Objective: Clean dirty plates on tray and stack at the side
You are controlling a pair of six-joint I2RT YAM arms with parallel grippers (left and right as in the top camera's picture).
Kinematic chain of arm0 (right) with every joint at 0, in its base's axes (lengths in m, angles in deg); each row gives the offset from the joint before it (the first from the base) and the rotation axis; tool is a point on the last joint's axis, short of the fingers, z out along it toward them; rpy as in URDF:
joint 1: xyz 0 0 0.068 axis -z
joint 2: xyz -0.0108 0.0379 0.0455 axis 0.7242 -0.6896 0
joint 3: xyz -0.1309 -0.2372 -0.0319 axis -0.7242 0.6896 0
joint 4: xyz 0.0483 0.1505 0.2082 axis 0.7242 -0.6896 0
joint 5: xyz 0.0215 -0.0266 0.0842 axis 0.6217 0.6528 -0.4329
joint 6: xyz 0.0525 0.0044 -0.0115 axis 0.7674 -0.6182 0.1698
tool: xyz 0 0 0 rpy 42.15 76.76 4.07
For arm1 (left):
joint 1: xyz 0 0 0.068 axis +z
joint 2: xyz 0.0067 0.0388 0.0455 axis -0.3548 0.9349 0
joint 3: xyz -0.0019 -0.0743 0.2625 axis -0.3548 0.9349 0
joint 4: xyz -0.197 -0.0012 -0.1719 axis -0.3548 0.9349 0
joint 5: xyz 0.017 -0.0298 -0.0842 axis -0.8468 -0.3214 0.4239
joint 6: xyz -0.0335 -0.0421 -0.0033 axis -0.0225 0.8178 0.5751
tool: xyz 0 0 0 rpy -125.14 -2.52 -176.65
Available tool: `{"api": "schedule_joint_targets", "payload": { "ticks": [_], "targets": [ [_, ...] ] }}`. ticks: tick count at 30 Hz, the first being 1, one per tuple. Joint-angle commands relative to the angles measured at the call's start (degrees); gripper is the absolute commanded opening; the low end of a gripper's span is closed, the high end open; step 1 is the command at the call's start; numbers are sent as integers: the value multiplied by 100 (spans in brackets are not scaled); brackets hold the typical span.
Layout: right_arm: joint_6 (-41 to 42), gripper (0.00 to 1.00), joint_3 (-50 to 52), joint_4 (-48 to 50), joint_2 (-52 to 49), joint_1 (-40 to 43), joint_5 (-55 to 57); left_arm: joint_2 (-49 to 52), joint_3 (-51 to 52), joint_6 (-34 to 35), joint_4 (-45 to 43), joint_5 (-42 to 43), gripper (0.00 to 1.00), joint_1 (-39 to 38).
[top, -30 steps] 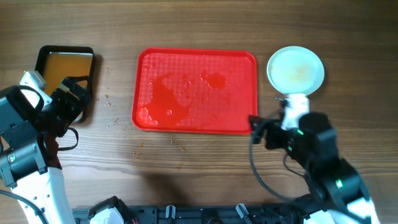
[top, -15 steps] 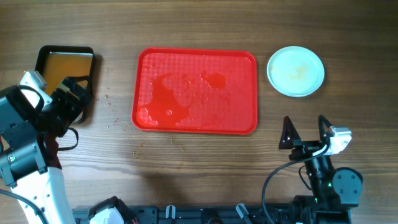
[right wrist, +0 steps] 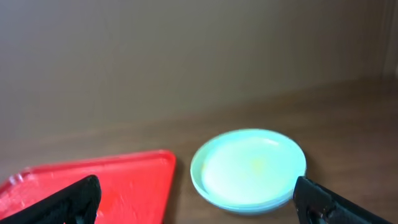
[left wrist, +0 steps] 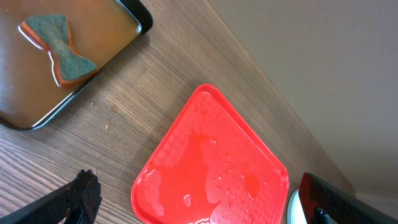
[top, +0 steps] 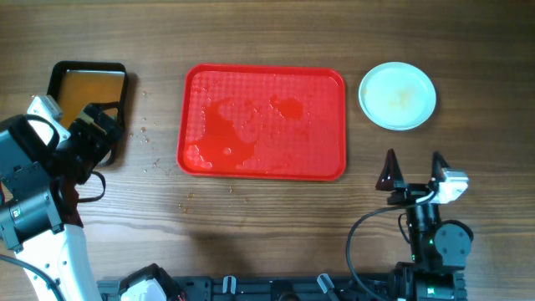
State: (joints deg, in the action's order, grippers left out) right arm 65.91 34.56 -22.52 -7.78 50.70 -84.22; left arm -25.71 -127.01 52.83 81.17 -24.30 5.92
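While plates (top: 398, 95) sit beside the wet tray (top: 318, 92), sponge (left wrist: 62, 53) in brown basin (top: 88, 65)

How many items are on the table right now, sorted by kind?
red tray: 1, nothing on it
plate stack: 1, beside the tray; the number of plates in it cannot be told
black basin: 1
sponge: 1, in the basin's brown water
Total: 4
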Motion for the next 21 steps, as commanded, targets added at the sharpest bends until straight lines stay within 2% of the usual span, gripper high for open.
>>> {"api": "schedule_joint_targets", "payload": {
  "ticks": [1,5,21],
  "targets": [
    [-748,100,9,4,68,-133,151,7,4,-28,-13,87,100,4],
    [-1191,100,9,4,68,-133,170,7,4,-28,-13,87,100,4],
    [-1187,100,9,11,57,-133,149,7,4,-28,-13,87,100,4]
  ]
}}
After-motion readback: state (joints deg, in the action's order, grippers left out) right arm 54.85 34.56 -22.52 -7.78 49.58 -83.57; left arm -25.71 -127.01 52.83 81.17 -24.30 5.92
